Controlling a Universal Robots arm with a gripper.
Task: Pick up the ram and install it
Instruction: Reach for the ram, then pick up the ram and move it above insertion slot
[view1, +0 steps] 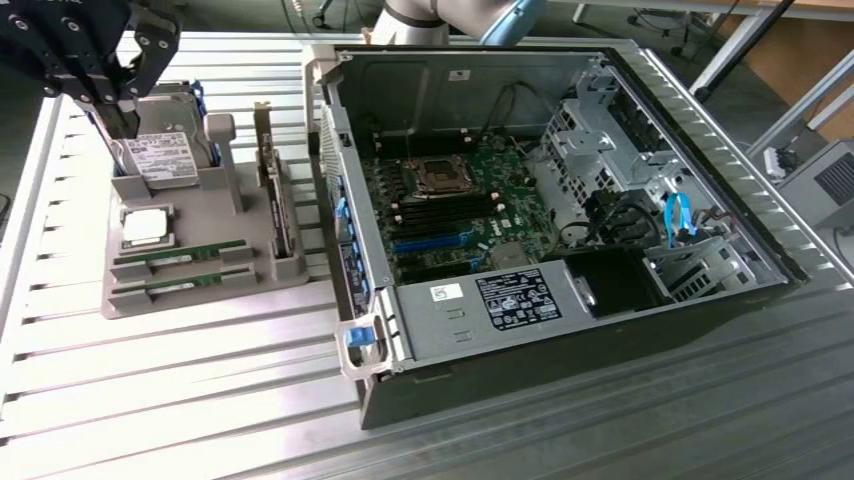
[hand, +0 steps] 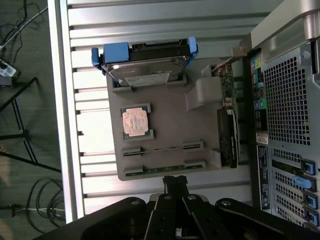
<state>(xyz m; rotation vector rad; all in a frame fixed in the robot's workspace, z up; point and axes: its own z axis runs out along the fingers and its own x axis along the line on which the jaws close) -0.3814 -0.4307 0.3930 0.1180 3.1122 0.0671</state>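
Note:
Two rams stand on edge in slots of a grey holder tray (view1: 200, 300): one ram (view1: 180, 258) (hand: 162, 148) and a second (view1: 183, 284) (hand: 150, 171) beside it, both thin green sticks. My black gripper (view1: 127, 105) (hand: 175, 181) hangs high above the tray, over its hard-drive end in the exterior view. Its fingers look shut with nothing between them. In the wrist view the fingertips appear just past the tray edge beside the second ram. The open computer case (view1: 747, 230) lies at the exterior view's right, its motherboard memory slots (view1: 441, 212) exposed.
The tray also carries a hard drive (view1: 167, 155) (hand: 145, 67), a square silver processor (view1: 144, 227) (hand: 135, 121) and an upright expansion card (view1: 278, 205) (hand: 228, 135). The case wall (view1: 327, 170) stands close beside the tray. All rest on a ribbed metal table (view1: 174, 400).

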